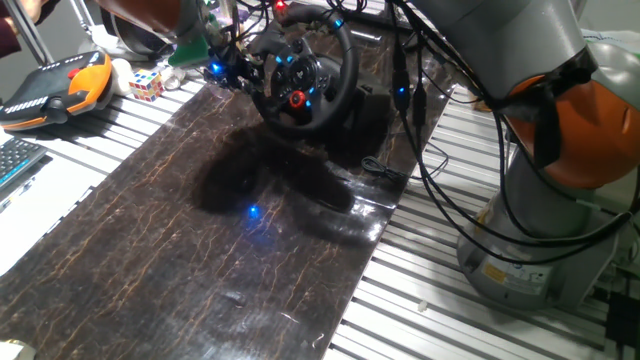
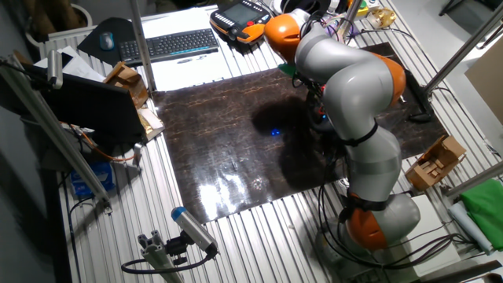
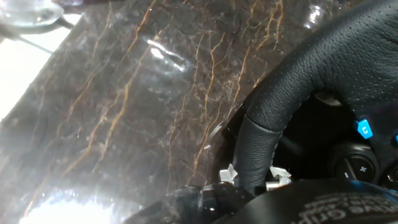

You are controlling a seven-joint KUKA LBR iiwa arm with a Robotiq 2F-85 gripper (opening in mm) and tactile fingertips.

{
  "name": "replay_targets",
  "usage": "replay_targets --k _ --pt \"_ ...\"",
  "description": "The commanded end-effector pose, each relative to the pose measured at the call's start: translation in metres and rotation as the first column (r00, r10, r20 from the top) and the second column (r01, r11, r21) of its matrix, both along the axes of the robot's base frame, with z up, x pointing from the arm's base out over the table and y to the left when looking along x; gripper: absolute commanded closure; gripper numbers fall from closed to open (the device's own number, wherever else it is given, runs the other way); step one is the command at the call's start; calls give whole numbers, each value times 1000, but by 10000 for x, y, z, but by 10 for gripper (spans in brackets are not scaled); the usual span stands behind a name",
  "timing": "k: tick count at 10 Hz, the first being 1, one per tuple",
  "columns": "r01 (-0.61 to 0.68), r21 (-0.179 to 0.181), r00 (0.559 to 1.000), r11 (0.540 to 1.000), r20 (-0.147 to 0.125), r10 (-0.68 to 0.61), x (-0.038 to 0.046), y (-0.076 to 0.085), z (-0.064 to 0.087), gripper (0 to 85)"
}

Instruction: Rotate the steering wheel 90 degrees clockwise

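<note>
I'm seeing the steering wheel (image 1: 305, 75) standing at the desk's (image 1: 200, 250) far edge, my gripper (image 1: 235, 68) hanging by its rim at nine o'clock; I cannot tell how the jaws are set, so turning now is risking a slip

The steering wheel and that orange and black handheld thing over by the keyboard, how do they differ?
The steering wheel is round, all black, with a red button and blue lights on its hub, and stands tilted up; the handheld controller is flatter, lies down, and has a bright orange edge. The gripper is at the wheel's rim; the controller sits alone. Both are partly black.
</note>
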State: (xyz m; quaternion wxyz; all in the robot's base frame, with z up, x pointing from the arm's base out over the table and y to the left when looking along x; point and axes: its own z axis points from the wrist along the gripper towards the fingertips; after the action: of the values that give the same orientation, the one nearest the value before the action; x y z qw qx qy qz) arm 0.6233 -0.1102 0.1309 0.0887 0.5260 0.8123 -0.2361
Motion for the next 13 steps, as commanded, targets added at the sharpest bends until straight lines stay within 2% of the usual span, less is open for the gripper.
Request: replay_targets --k 1,8,10,13 --pt "6 4 1000 1000 1 -6 4 -14 12 843" --pt "88 22 995 996 35 -89 3 -84 65 843" --pt "93 10 995 996 37 -93 6 -73 68 843" --pt "116 13 992 993 51 -117 6 -63 77 843"
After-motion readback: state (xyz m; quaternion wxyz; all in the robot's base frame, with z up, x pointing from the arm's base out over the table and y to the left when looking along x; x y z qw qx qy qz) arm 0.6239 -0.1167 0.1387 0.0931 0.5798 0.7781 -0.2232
